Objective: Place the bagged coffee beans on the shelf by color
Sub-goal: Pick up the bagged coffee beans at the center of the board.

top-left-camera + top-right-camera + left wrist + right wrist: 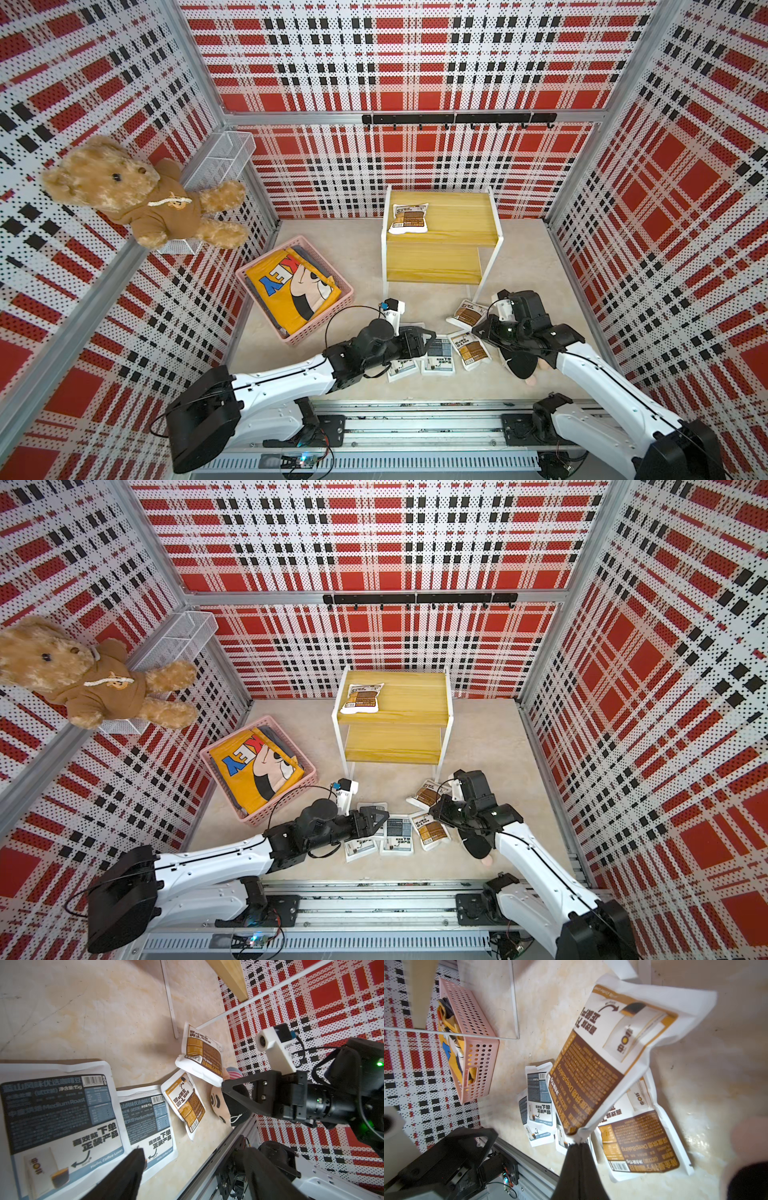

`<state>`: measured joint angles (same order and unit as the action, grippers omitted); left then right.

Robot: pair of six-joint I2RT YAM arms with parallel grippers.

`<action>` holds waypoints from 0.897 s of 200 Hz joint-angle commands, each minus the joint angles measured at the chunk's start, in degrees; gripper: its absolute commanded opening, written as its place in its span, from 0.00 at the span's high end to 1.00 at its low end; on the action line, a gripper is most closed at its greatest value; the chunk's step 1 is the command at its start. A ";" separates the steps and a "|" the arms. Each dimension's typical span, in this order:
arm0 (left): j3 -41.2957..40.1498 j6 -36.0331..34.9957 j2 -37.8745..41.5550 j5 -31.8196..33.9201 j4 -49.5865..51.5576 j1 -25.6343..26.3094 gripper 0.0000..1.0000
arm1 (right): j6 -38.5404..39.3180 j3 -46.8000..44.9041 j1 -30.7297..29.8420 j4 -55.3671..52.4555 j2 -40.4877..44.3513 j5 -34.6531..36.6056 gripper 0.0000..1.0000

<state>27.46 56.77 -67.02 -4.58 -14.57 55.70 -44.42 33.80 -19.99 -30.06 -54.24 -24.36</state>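
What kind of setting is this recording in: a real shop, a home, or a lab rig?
Probably a staged lab cell, not a real room: plaid perforated wall panels on aluminium framing, a robot mounting rail along the front, and props like a teddy bear.

Left arm (286,376), right arm (615,399) had white shells, black joints, thin black cables, screws; right end effector (578,1145) was black.

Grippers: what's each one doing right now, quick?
Left gripper: open, holding nothing.
Right gripper: shut on a corner of a brown-label pouch.
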 commanded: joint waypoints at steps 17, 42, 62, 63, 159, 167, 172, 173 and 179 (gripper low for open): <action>0.75 0.74 -0.68 -2.98 -5.68 -0.75 0.17 | 1.53 4.59 -3.61 -3.87 2.17 -2.67 1.00; 0.18 1.41 1.59 -5.42 -6.79 -1.97 0.16 | 1.98 6.82 -8.56 -4.61 3.25 -2.33 1.00; -0.97 2.18 5.04 -7.35 -7.57 -3.42 0.16 | 1.98 7.66 -10.77 -4.61 4.76 -2.33 1.00; -1.08 2.28 5.18 -7.41 -7.57 -3.50 0.16 | 1.98 7.66 -10.77 -4.61 4.76 -2.33 1.00; -3.06 3.13 26.08 -9.90 5.83 -11.64 0.09 | 1.93 18.21 -22.12 -9.20 5.85 1.31 1.00; -2.42 3.07 27.07 -10.14 6.79 -12.21 0.08 | 2.14 20.20 -23.28 -10.09 5.45 2.16 1.00; -2.03 2.93 27.64 -10.23 7.54 -12.43 0.08 | 2.19 21.61 -23.92 -10.54 5.30 2.72 1.00; -1.92 2.92 27.73 -10.25 7.67 -12.49 0.08 | 2.26 21.90 -24.07 -10.63 5.25 2.82 1.00; -1.26 2.59 28.19 -10.32 8.75 -12.69 0.08 | 2.36 23.36 -24.73 -11.24 4.98 3.27 1.00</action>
<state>24.47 60.18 -40.95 -13.56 -11.46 44.34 -43.05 51.88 -42.22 -38.96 -48.93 -24.03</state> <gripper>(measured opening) 0.917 0.042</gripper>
